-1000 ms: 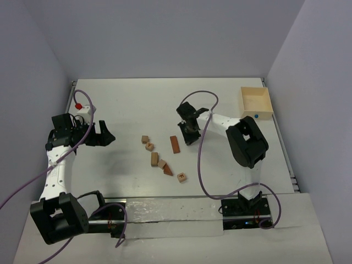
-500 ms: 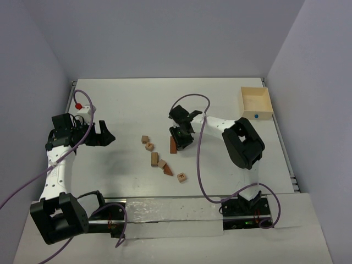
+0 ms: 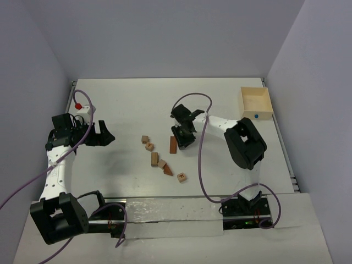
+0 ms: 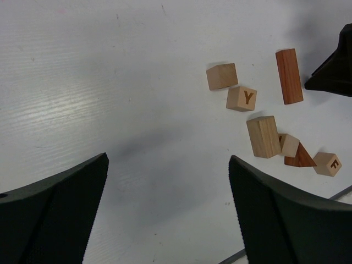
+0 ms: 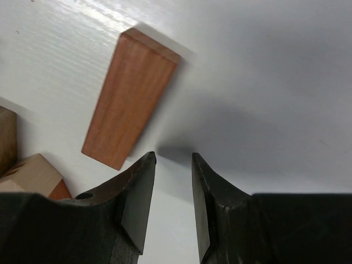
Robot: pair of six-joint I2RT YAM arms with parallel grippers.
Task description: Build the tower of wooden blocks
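No wood block tower is in view; the wood blocks lie loose and flat on the white table. A plain tan cube (image 3: pixel 144 139) (image 4: pixel 221 76), a Y cube (image 3: pixel 148 146) (image 4: pixel 241 98), a tan oblong (image 3: pixel 154 159) (image 4: pixel 263 136), a reddish wedge (image 3: pixel 167 170) (image 4: pixel 300 158) and an F cube (image 3: pixel 181 177) (image 4: pixel 328 164) sit mid-table. The reddish-brown bar (image 3: pixel 173 144) (image 5: pixel 131 121) lies just left of my right gripper (image 3: pixel 185 137) (image 5: pixel 173 158), whose jaws stand narrowly apart on bare table. My left gripper (image 3: pixel 104 135) (image 4: pixel 169 159) hangs wide open, well left of the blocks.
An open light-wood box (image 3: pixel 256 102) stands at the back right, with a small blue thing (image 3: pixel 256 116) at its near wall. A white fitting with a red cap (image 3: pixel 78 105) sits at the far left. Purple cables loop from both arms.
My right gripper has swung left to the reddish bar and its jaws have parted a little; the bar has turned slightly more upright. The left arm has not moved.
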